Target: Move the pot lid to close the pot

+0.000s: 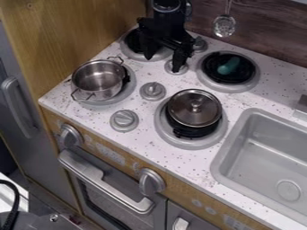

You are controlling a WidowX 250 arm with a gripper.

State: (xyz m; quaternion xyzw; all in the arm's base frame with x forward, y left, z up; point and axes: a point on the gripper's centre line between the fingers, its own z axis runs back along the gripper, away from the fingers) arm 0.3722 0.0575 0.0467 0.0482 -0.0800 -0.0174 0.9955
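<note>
My gripper (163,60) hangs over the back left of the stove, its two fingers spread apart with nothing between them. In front of it and to the left, a silver metal pot (98,83) with wire handles stands uncovered on the front left burner. The glass lid (193,109), with a metal rim and a knob, rests on top of a small black pot (193,130) on the front right burner. The gripper is behind both pots and touches neither.
A teal object (228,66) lies on the back right burner. Grey knobs (153,90) stand between the burners. The sink (264,152) is at the right, a slotted utensil (224,25) hangs at the back wall, and a wooden panel (78,31) rises at the left.
</note>
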